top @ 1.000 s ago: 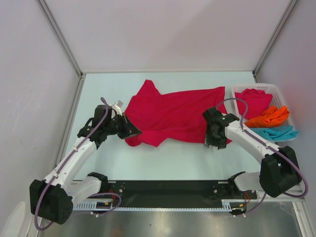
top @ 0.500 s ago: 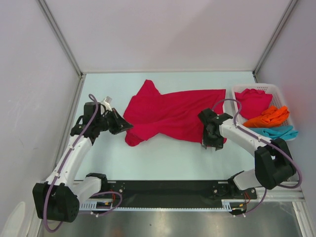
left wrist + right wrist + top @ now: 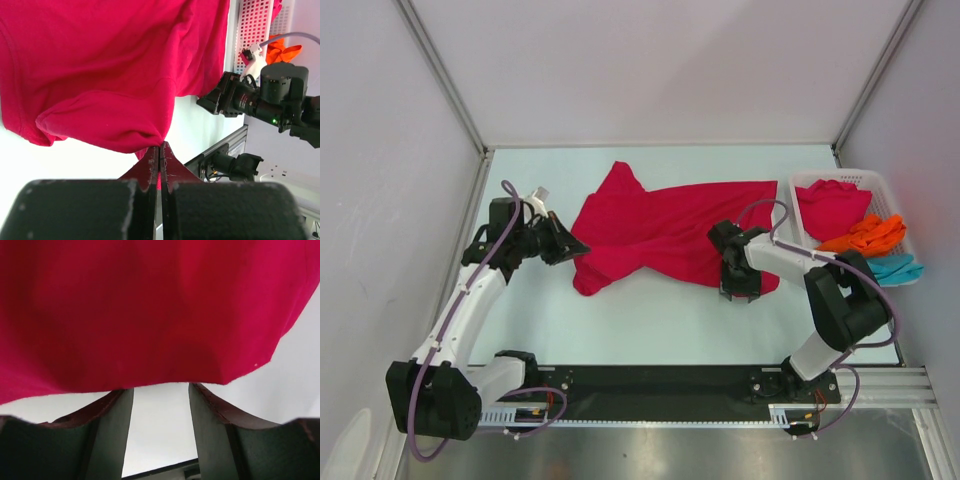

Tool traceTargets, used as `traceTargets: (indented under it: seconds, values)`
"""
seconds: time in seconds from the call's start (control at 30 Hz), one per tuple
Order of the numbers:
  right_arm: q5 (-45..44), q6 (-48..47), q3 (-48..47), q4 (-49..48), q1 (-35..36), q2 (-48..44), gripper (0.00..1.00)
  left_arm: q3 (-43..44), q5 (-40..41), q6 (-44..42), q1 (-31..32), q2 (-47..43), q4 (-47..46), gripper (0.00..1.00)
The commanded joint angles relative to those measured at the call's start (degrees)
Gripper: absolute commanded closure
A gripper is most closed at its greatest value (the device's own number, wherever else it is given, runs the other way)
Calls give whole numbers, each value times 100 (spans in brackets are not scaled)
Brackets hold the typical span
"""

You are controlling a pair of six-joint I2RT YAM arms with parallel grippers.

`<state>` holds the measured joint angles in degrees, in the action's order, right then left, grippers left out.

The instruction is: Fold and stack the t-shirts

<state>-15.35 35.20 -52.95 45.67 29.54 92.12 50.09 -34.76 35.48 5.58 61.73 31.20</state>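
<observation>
Item: crimson t-shirt (image 3: 665,232), spread open mid-table, one sleeve pointing far, near-left corner bunched into a fold.
Left gripper (image 3: 577,250): at the shirt's left edge, clenched tight; the wrist view shows the fold meeting its tips (image 3: 160,146) and a sliver of red between the fingers.
Right gripper (image 3: 738,286): just left of the shirt's near-right corner, jaws parted; in the wrist view the hem lies across its tips (image 3: 161,388), with bare table in the gap.
Table (image 3: 650,325): pale.
Basket (image 3: 878,180): white, slatted, far right, just beside the shirt's right end. It holds a second crimson shirt (image 3: 832,205), an orange shirt (image 3: 865,236) and a teal shirt (image 3: 898,268), the last draped over the near rim.
Obstruction: the right arm's cable (image 3: 768,208) arches over the shirt's right end.
</observation>
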Motion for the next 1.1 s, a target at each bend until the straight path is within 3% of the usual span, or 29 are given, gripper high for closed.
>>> traceTargets:
  seconds: [0.0,0.27,0.37,0.4,0.5,0.67,1.07]
  values:
    - [-407,-83,-382,-260,43,315,46,221,-101,-165,-31,-30,26,100]
    - [-583,-215,-524,-366,26,676,46,230,-74,-217,-49,40,26,100]
    - [-530,-215,-497,-410,26,729,52,238,-74,-244,-49,67,26,100]
    - [-530,-233,-471,-462,26,685,68,239,-66,-244,-49,67,18,100]
    - [-451,-216,-374,-463,34,545,100,221,-74,-253,-40,93,26,100]
    - [-538,4,-251,-77,279,-166,100,230,-101,-261,-40,137,0,100]
    - [-987,1743,-295,2796,1414,-2329,100,212,-285,-367,-49,-293,465,100]
